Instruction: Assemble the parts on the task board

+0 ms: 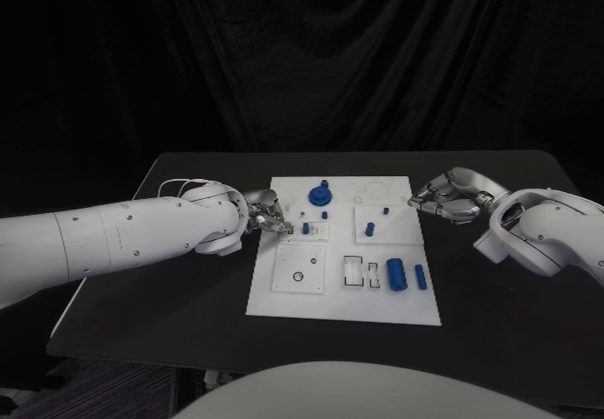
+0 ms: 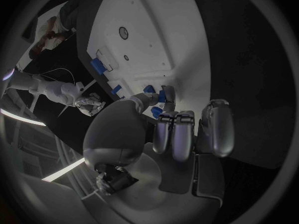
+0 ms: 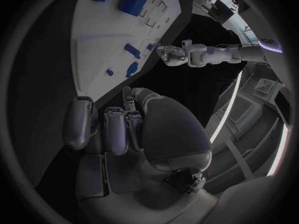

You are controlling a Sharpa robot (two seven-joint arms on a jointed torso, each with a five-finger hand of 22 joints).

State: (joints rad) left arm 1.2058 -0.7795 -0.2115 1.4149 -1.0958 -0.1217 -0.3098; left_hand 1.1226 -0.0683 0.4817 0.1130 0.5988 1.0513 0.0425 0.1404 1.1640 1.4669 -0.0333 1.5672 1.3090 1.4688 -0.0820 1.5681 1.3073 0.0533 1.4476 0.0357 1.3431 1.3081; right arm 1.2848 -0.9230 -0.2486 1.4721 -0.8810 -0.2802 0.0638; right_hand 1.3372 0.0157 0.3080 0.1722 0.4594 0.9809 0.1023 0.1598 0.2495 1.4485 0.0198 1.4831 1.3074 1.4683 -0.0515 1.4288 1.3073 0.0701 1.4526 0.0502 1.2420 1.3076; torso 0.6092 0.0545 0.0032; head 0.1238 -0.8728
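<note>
task board lying mid-table. left hand hovering at board's left edge, fingers curling over small blue part; grip possibly pinching, cannot tell. right hand waiting off board's right edge, fingers curled, holding nothing. blue cylinder sitting near board's front right. parts looking light, rigid, slippery; taking by sides advisable. open table flanking board.

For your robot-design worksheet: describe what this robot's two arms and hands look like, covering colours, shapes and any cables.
Both arms are thick, rounded white shells. The left arm shows small dark dots along its casing and a thin pale cable looped near the wrist. The right arm has a dark gap at its joint. The left hand and right hand are silver metal with segmented fingers.
</note>
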